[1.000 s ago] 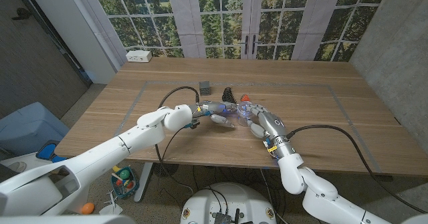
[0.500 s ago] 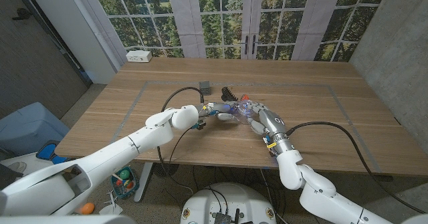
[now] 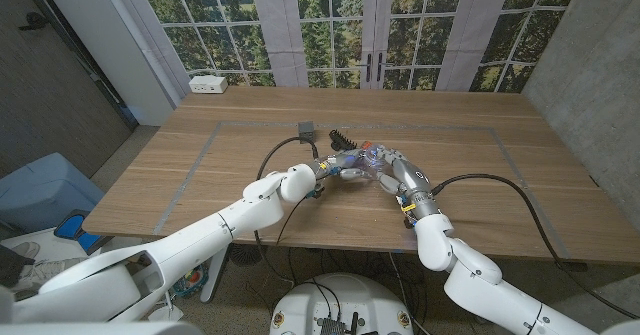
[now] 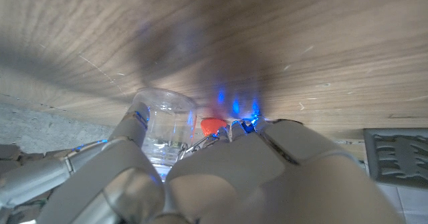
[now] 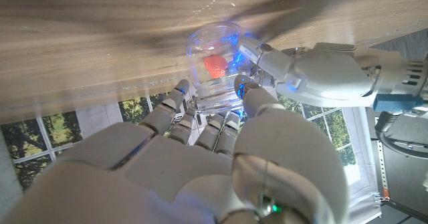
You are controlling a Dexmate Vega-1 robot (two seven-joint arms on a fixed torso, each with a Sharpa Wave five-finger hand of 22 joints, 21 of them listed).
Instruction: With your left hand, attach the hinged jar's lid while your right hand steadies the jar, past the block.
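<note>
Mid-table, we hold the upright jar [image 5: 215, 67] between us: right hand [image 3: 398, 178] wrapped around it, left hand [image 3: 337, 166] fingers on its lid side, grip unclear.

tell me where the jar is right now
In the head view the jar sits near the table's middle, between the left hand and right hand, just right of the black comb-like object.

Daylight from the windows [image 3: 340, 25] lights the table [image 3: 200, 145] evenly; wrist views are soft, with blurred foregrounds and blue glare.
</note>
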